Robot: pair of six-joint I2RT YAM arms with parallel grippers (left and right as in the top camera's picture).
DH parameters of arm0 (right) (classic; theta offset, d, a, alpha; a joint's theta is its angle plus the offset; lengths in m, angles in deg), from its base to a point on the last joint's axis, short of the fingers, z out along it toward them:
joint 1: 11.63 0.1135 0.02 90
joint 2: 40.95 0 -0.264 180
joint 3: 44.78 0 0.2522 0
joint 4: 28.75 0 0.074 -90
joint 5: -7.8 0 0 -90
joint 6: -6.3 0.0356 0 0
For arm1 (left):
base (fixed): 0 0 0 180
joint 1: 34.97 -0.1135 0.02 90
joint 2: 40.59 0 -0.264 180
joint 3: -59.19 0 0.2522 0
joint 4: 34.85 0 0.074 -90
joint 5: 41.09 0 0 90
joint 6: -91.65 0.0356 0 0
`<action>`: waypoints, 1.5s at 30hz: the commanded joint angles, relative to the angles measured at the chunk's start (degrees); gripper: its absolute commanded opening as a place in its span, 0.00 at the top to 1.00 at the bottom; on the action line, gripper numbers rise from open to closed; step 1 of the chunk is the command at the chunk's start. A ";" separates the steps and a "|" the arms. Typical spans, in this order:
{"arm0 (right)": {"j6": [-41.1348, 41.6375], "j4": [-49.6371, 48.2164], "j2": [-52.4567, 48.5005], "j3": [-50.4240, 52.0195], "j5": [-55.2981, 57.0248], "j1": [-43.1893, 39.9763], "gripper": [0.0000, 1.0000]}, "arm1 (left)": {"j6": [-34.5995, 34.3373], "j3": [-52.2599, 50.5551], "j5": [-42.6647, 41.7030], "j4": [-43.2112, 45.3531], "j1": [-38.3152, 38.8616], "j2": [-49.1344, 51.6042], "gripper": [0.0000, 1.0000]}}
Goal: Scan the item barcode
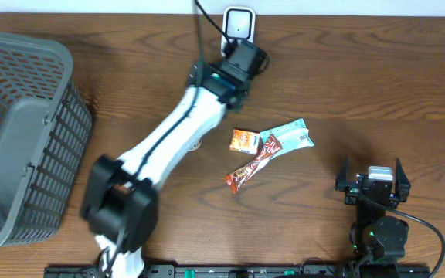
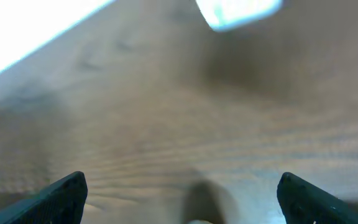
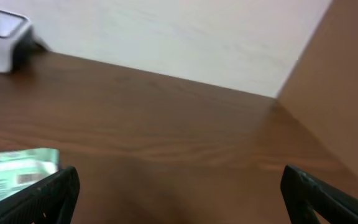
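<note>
Three items lie mid-table: a small orange packet (image 1: 245, 141), a red-brown bar (image 1: 249, 166) and a teal wrapper (image 1: 288, 137). The wrapper's end also shows in the right wrist view as a teal wrapper (image 3: 17, 174). The white barcode scanner (image 1: 239, 23) stands at the far edge, and appears as a blurred white scanner (image 2: 238, 11) and as a scanner (image 3: 2, 34). My left gripper (image 1: 243, 55) hovers just in front of the scanner; the left gripper (image 2: 182, 199) is open over bare wood. My right gripper (image 1: 371, 174) rests near the front right; the right gripper (image 3: 179, 199) is open and empty.
A large grey mesh basket (image 1: 22, 131) fills the left side of the table. The left arm (image 1: 168, 147) stretches diagonally from the front left toward the scanner, passing just left of the items. A black cable (image 1: 207, 19) runs near the scanner.
</note>
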 commanded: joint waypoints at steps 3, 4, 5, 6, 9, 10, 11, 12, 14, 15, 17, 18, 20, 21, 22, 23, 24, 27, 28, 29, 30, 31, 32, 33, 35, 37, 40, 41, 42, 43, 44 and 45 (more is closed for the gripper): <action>-2.32 0.00 0.02 0.04 2.40 -0.79 0.01 | 2.05 0.11 2.29 3.48 -5.27 -8.33 0.02; -0.15 -0.09 0.04 0.04 -0.83 -0.76 0.01 | 2.05 0.11 2.05 4.46 -6.12 -9.09 0.02; 3.67 -0.07 0.04 0.04 -6.25 -0.79 0.01 | 2.12 0.11 1.57 5.62 -7.02 -9.90 0.02; 7.48 -1.25 0.04 0.04 -19.89 -0.79 0.01 | 3.63 0.11 0.35 7.04 -8.50 -11.17 0.02; 22.86 -2.38 0.02 0.04 -38.47 -0.79 0.01 | 6.05 0.11 0.17 7.65 -10.34 -13.20 0.02; 34.07 -2.64 0.02 0.04 -38.66 -0.79 0.01 | 6.91 0.11 0.20 7.65 -10.82 -13.68 0.02; 57.90 -1.75 0.00 0.04 -38.07 -0.79 0.01 | 8.72 0.11 0.20 7.91 -11.76 -14.32 0.02; 65.77 -1.40 0.00 0.04 -38.23 -0.79 0.01 | 9.01 0.11 0.20 8.11 -12.17 -14.45 0.02; 72.89 -1.92 0.00 0.04 -38.75 -0.79 0.01 | 8.94 0.09 0.15 8.33 -13.00 -14.45 0.02; 74.84 -2.12 0.00 0.04 -38.71 -0.79 0.01 | 8.94 0.09 0.15 8.26 -13.42 -14.40 0.02; 80.78 -1.40 0.00 0.04 -48.22 -0.79 0.01 | 8.92 0.02 -1.16 7.67 -14.10 -14.40 0.02; 78.88 -1.40 -0.02 0.04 -51.08 -0.79 0.01 | 8.94 0.02 -2.05 7.61 -14.38 -14.40 0.02; 69.68 -1.25 -0.02 0.04 -56.65 -0.79 0.01 | 8.94 0.02 -3.69 7.41 -14.80 -14.40 0.02; 65.81 0.11 0.00 0.04 -58.05 -0.76 0.01 | 8.92 0.02 -4.52 7.21 -15.02 -14.40 0.02; 65.64 1.18 -0.02 0.04 -58.60 -0.76 0.01 | 8.92 0.02 -5.20 6.99 -15.10 -14.40 0.02; 65.29 1.11 -0.15 0.07 -58.86 -0.76 0.01 | 8.90 0.02 -5.77 6.75 -15.10 -14.40 0.02; 65.51 1.11 -0.31 0.07 -58.86 -0.70 0.01 | 8.92 0.02 -6.29 6.56 -15.10 -14.40 0.02; 65.64 1.07 -1.99 0.07 -57.72 -0.39 0.01 | 8.92 0.00 -9.03 5.81 -15.10 -14.40 0.02; 65.75 1.01 -3.04 0.07 -57.22 -0.39 0.01 | 8.92 0.00 -9.81 5.68 -15.10 -14.40 0.02; 66.36 0.98 -4.20 0.07 -56.83 -0.39 0.01 | 8.92 0.00 -10.19 5.57 -15.10 -14.40 0.02; 66.58 0.96 -5.70 0.07 -56.81 -0.39 0.01 | 8.90 0.00 -10.23 5.55 -15.10 -14.40 0.02; 67.25 0.94 -7.50 0.07 -56.74 -0.39 0.01 | 8.90 0.00 -10.38 5.53 -15.10 -14.40 0.02; 68.06 0.94 -9.75 0.07 -56.65 -0.39 0.01 | 8.90 0.00 -10.38 5.53 -15.10 -14.40 0.02; 68.81 0.87 -12.28 0.07 -56.22 -0.37 0.01 | 8.90 0.00 -10.38 5.55 -15.10 -14.40 0.02; 69.83 0.66 -17.33 0.07 -54.66 -0.22 0.01 | 8.90 0.00 -10.38 5.55 -15.10 -14.40 0.02; 71.23 0.22 -22.27 0.07 -52.30 0.31 0.01 | 8.90 0.00 -10.38 5.55 -15.10 -14.40 0.02; 74.05 -2.32 -30.73 0.07 -48.46 2.29 0.01 | 8.90 0.00 -10.40 5.55 -15.10 -14.40 0.02; 74.01 -4.74 -33.57 0.07 -47.82 3.17 0.01 | 8.90 0.00 -10.38 5.55 -15.10 -14.40 0.02; 74.03 -7.74 -36.30 0.07 -47.34 4.09 0.01 | 8.90 0.00 -10.38 5.55 -15.10 -14.40 0.02; 74.03 -10.64 -38.66 0.07 -46.86 4.94 0.01 | 8.90 0.00 -10.38 5.55 -15.10 -14.40 0.02; 74.31 -13.75 -41.09 0.07 -46.29 5.81 0.01 | 8.90 0.00 -10.40 5.55 -15.10 -14.40 0.02; 75.01 -16.94 -43.82 0.07 -45.35 6.91 0.01 | 8.90 0.00 -10.40 5.55 -15.10 -14.40 0.02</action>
